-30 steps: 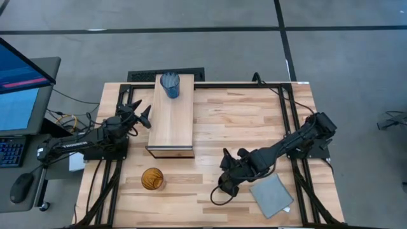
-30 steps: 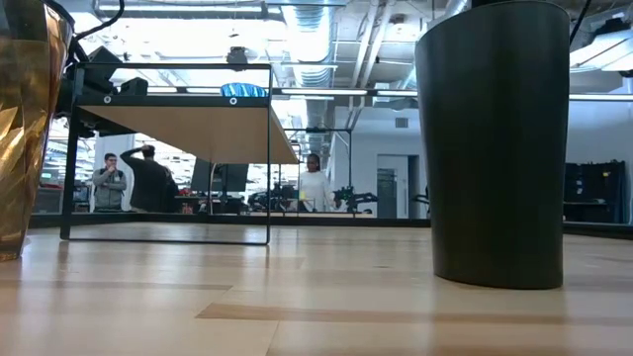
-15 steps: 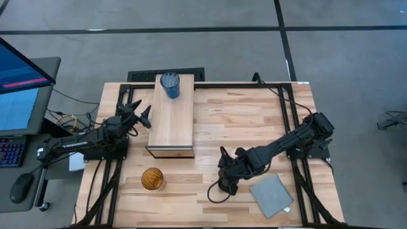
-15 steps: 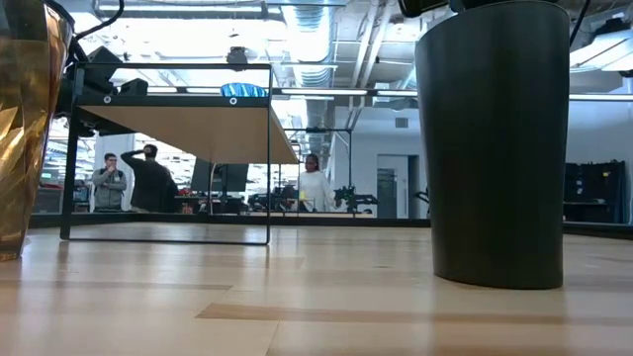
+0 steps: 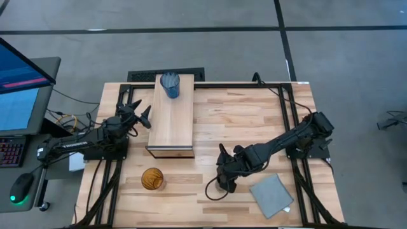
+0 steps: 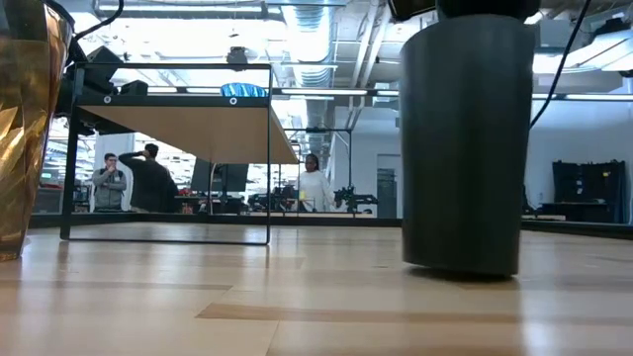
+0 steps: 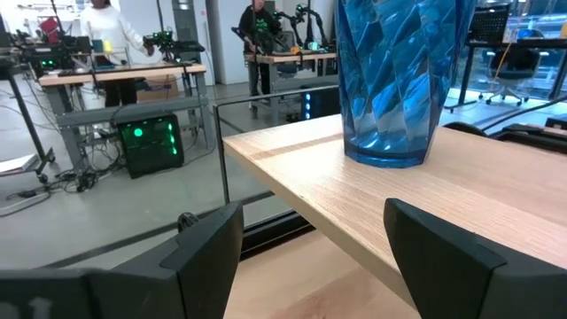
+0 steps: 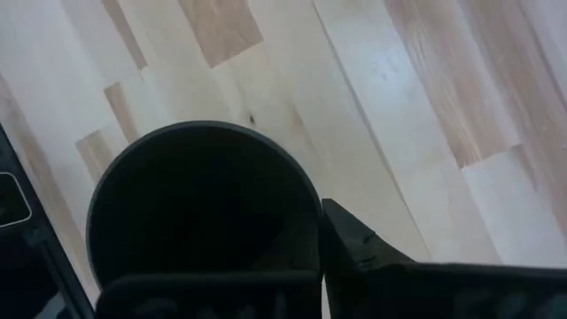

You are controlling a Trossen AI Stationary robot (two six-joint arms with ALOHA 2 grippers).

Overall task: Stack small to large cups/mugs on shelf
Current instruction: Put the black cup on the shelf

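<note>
The black cup stands on the table's near right part, with my right gripper shut on it from above. In the right wrist view I look down into its dark mouth. The amber cup stands on the table near the front left. On the far end of the shelf the blue cup stands upright on its base. My left gripper waits open at the shelf's left side, level with the shelf top, with the blue cup ahead of it. My right gripper has the black cup by its rim, coming from above and pointing down. One finger lies outside the wall; the other is lost in the dark of the cup's inside. The cup is upright; I cannot tell whether its base is clear of the table.
A folded grey-blue cloth lies at the table's near right corner. Bare tabletop lies between the shelf and the right arm. A monitor and a keyboard stand off the table's left side. People stand in the room beyond the table.
My right gripper has shut on the black cup's rim and gone a little toward the table's left edge. The cup has shifted that way with it and stays upright.
</note>
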